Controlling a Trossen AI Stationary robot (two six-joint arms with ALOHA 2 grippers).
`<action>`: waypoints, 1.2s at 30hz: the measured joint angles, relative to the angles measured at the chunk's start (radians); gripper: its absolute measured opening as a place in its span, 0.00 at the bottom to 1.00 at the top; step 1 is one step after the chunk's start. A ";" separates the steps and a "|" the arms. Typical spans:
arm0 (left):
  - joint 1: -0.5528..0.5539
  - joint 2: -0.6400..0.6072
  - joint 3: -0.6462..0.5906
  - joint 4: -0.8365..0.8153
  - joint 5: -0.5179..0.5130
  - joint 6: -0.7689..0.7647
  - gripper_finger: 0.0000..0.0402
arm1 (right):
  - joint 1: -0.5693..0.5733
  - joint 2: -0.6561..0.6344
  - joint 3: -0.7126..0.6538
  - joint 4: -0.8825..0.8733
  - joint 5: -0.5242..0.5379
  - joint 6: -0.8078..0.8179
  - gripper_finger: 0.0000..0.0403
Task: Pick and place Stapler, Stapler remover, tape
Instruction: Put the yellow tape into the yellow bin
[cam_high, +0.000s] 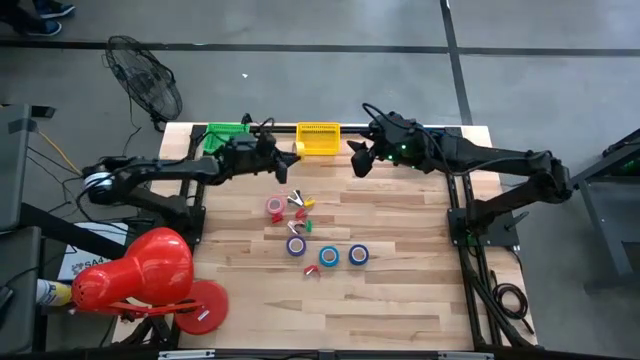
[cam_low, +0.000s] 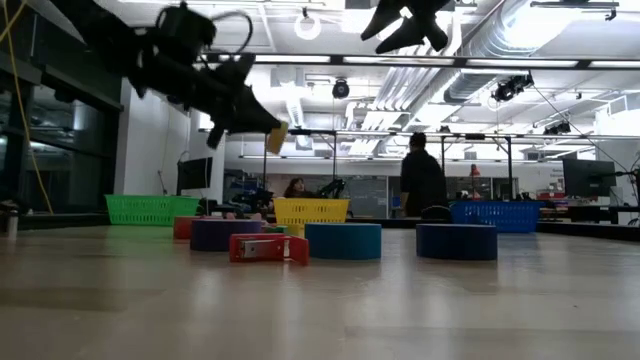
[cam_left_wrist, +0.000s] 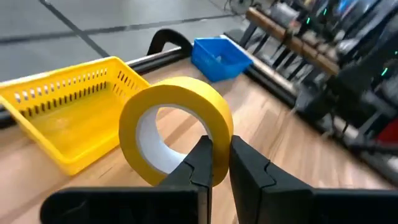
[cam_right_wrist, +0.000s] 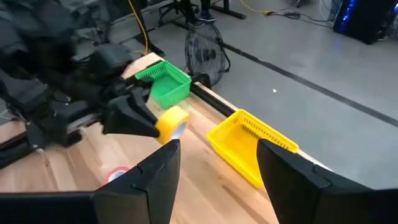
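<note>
My left gripper (cam_high: 283, 150) is shut on a yellow tape roll (cam_left_wrist: 177, 124) and holds it in the air just left of the yellow basket (cam_high: 318, 138) at the table's far edge. My right gripper (cam_high: 358, 160) hangs open and empty, right of that basket. A pink-red tape roll (cam_high: 275, 207), a purple one (cam_high: 296, 245) and two blue ones (cam_high: 329, 256) lie flat mid-table. Small red, white and green pieces (cam_high: 299, 205) lie among them. Which of these is the stapler or the stapler remover I cannot tell. My left gripper pinches the yellow roll's ring wall (cam_left_wrist: 219, 149), one finger (cam_left_wrist: 198, 163) inside the hollow core and one outside. The roll stands on edge beyond the fingertips, lifted clear of the table.
A green basket (cam_high: 228, 135) stands at the far left and a blue basket (cam_left_wrist: 219, 56) at the far right, under the right arm. A red horn-shaped thing (cam_high: 140, 270) overhangs the near left corner. A person (cam_low: 422, 180) stands in the room beyond.
</note>
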 joint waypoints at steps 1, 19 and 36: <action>0.020 0.027 0.000 0.042 0.025 -0.032 0.06 | 0.000 -0.004 0.000 -0.003 0.003 -0.002 0.51; 0.263 0.396 0.212 0.234 0.322 -0.377 0.06 | -0.004 -0.013 0.000 -0.069 -0.001 -0.074 0.51; 0.375 0.478 0.288 0.125 0.408 -0.402 0.06 | -0.004 -0.013 0.000 -0.108 0.007 -0.119 0.51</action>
